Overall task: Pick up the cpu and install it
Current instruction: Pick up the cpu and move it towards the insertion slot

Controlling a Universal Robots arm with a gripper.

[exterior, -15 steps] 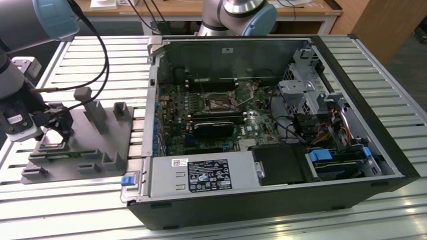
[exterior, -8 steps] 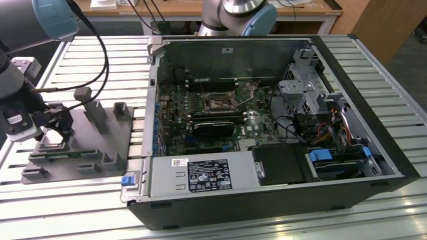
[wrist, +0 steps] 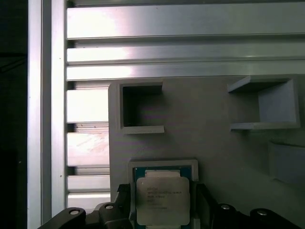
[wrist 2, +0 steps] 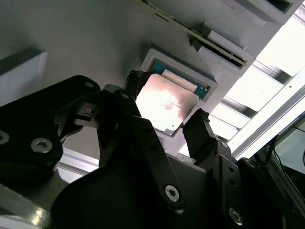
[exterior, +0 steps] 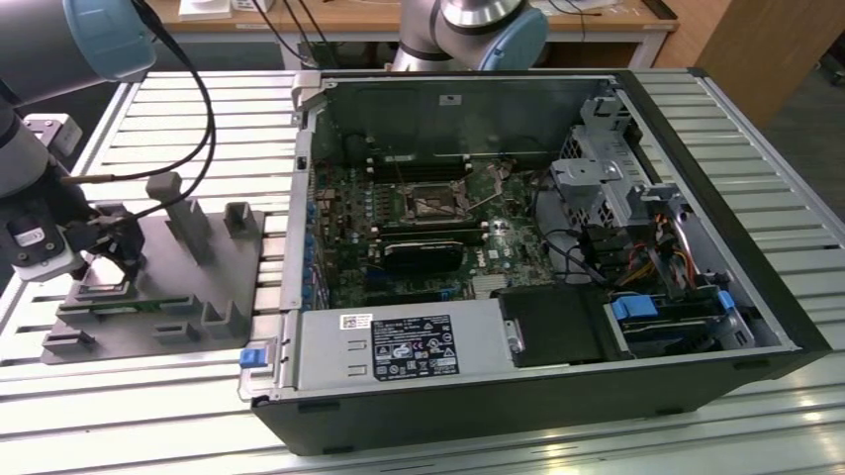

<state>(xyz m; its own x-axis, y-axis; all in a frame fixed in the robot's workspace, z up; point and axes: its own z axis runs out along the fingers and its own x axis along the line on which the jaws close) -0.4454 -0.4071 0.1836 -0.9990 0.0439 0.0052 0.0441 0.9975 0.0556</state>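
Observation:
The cpu (wrist: 163,193), a small square chip with a shiny metal top, lies at a square pocket near one corner of the grey plastic tray (wrist: 214,138). In both wrist views my gripper's (wrist: 163,210) black fingers (wrist 2: 200,129) stand open at two opposite edges of the cpu (wrist 2: 167,102). Whether the chip still rests in the pocket or sits just above it I cannot tell. In the exterior view my gripper (exterior: 109,269) stands low over the tray (exterior: 172,297) at the exterior view's left, hiding the chip. The black socket frame (exterior: 433,205) sits on the motherboard inside the open computer case (exterior: 528,247).
Upright grey posts and brackets (exterior: 185,223) rise from the tray close to my gripper. A long narrow memory stick (wrist 2: 195,31) lies in a slot on the tray. The case walls (exterior: 307,178), drive cages and cable bundles (exterior: 634,237) surround the motherboard. Everything rests on a slatted aluminium table (exterior: 198,109).

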